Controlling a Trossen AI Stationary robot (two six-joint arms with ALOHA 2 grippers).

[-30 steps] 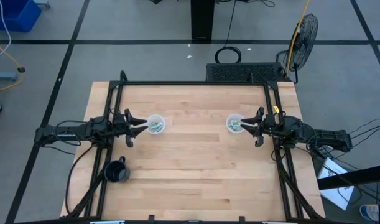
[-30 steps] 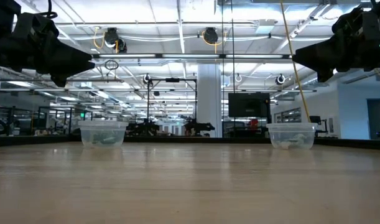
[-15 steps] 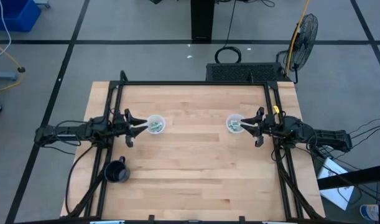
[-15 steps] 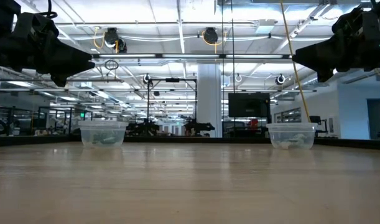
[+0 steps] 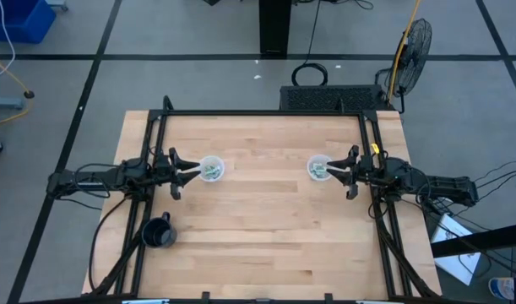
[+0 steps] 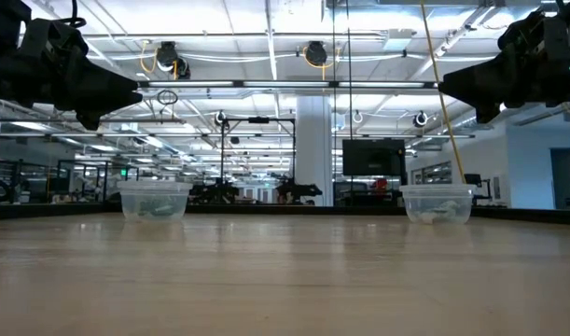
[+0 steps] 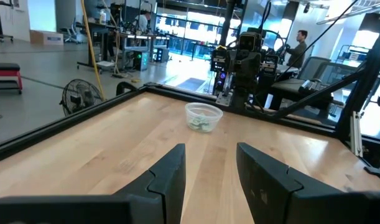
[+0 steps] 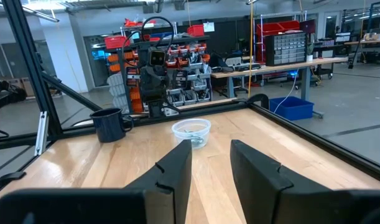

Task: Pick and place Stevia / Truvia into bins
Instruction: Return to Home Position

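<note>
High view: left pincer [image 5: 187, 172], right pincer [image 5: 337, 174], bins [image 5: 212, 169], all unmoved.

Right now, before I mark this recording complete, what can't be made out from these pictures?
- How many Stevia packets lie in the left cup and the right cup: too small in the high view, clouded by the cup walls in the low view, too far off in both wrist views.
- The inside of the black mug: dark in the high view, hidden by its own wall in the right wrist view.
</note>
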